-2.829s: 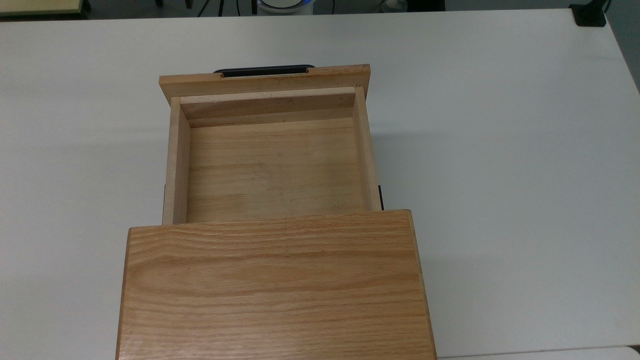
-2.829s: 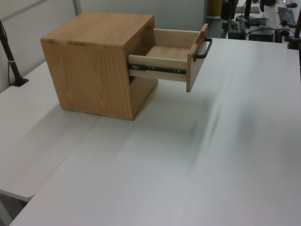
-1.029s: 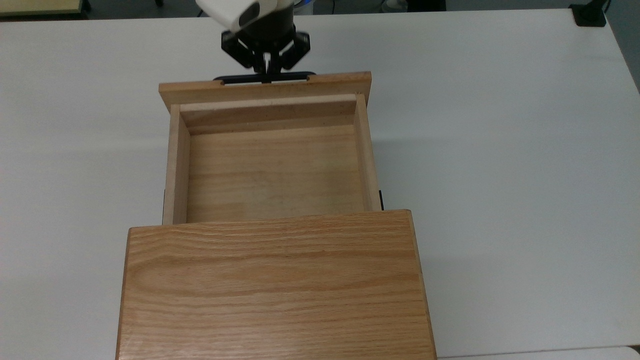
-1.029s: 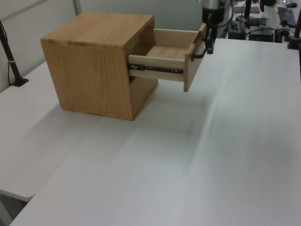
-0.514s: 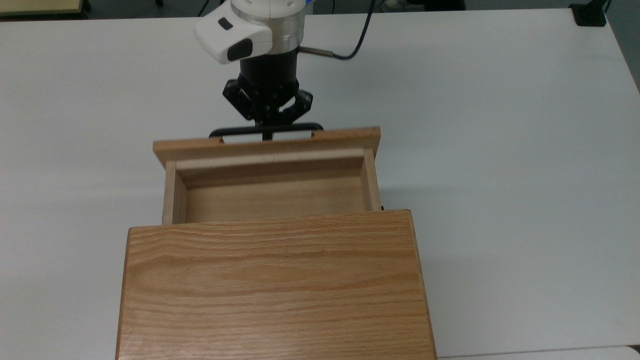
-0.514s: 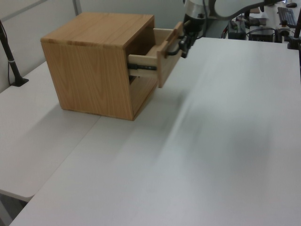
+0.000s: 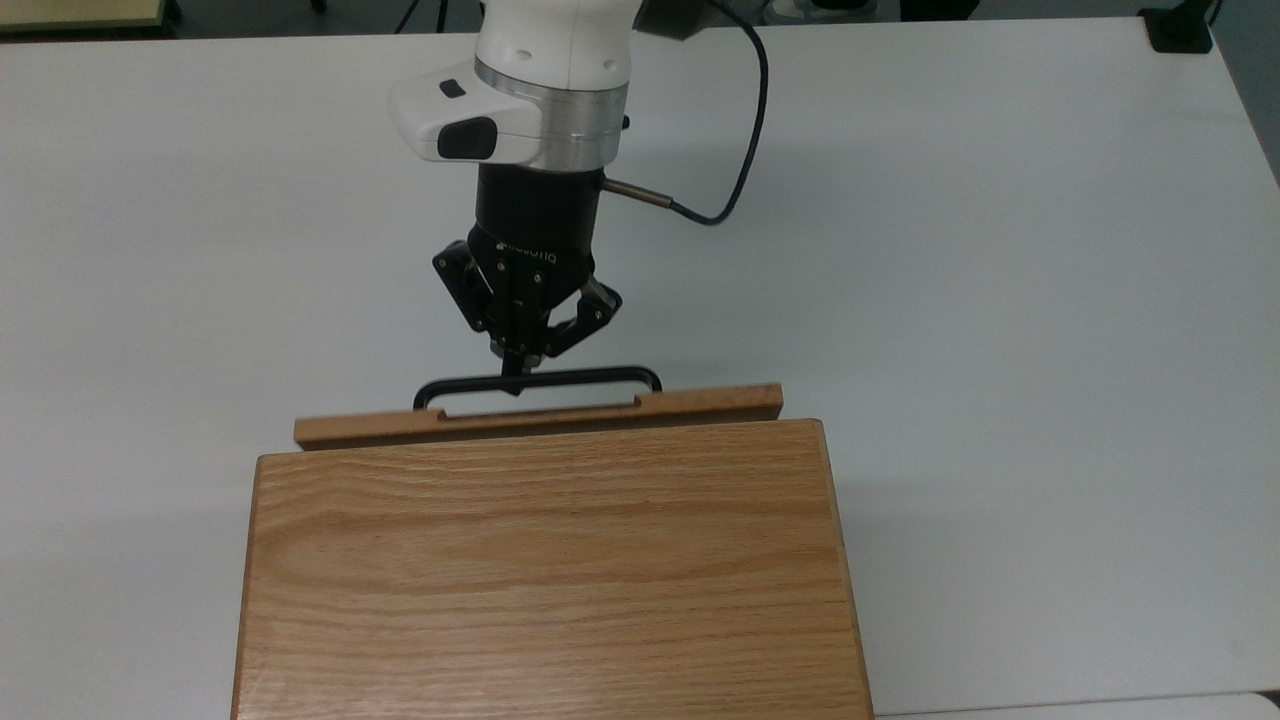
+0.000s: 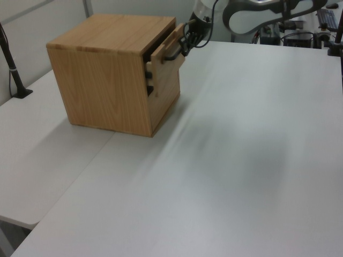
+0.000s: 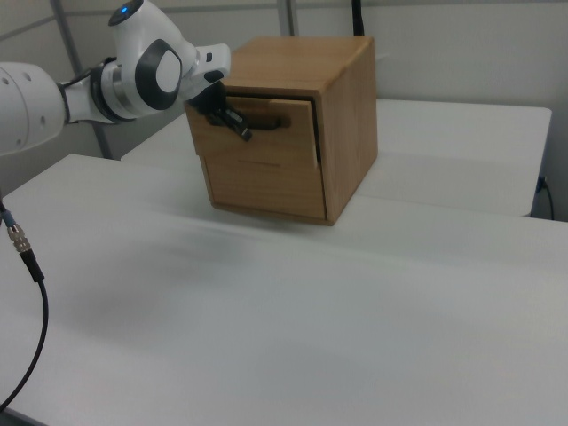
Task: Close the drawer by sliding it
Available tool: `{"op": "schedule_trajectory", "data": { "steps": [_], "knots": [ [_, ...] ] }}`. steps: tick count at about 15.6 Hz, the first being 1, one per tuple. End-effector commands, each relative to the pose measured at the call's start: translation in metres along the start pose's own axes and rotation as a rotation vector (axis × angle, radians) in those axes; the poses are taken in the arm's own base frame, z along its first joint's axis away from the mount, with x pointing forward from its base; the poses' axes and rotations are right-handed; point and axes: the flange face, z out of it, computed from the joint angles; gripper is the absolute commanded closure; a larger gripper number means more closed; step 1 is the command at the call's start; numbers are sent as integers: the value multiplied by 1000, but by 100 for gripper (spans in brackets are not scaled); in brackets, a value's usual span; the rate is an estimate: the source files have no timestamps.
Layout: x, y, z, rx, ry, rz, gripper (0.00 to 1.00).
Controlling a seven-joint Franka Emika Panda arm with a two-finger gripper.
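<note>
Against the cabinet (image 7: 545, 570), drawer (image 7: 540, 418) (nearly flush); gripper (image 7: 518, 375) touching handle (image 7: 537, 380).

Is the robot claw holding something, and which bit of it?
The claw looks closed on the drawer's black handle, left of its middle in the top view.

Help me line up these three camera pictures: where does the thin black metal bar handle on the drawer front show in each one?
Top view: the thin black metal bar handle lies at centre, just above the cabinet top, under the gripper.
Left view: handle at upper middle.
Right view: handle at upper left of centre.
Shared landmark: the oak cabinet.
</note>
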Motion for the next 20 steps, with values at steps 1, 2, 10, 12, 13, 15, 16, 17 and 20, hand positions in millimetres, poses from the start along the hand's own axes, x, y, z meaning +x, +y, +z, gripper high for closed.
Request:
{"op": "schedule_trajectory", "data": {
  "steps": [1,2,10,12,13,15,16,17,20],
  "knots": [
    [11,-20,10,18,150,80,100],
    [10,-21,11,7,166,84,100],
    [-26,14,-72,-156,-138,-95,98],
    [-35,26,-113,-124,-261,-56,58],
    [-39,32,-130,-108,-319,-43,15],
    [-52,38,-158,-101,-410,-45,0],
    [-58,40,-169,-98,-434,-45,0],
    [-67,40,-177,-71,-456,-37,0],
    [-91,50,-196,-19,-488,-18,0]
  ]
}}
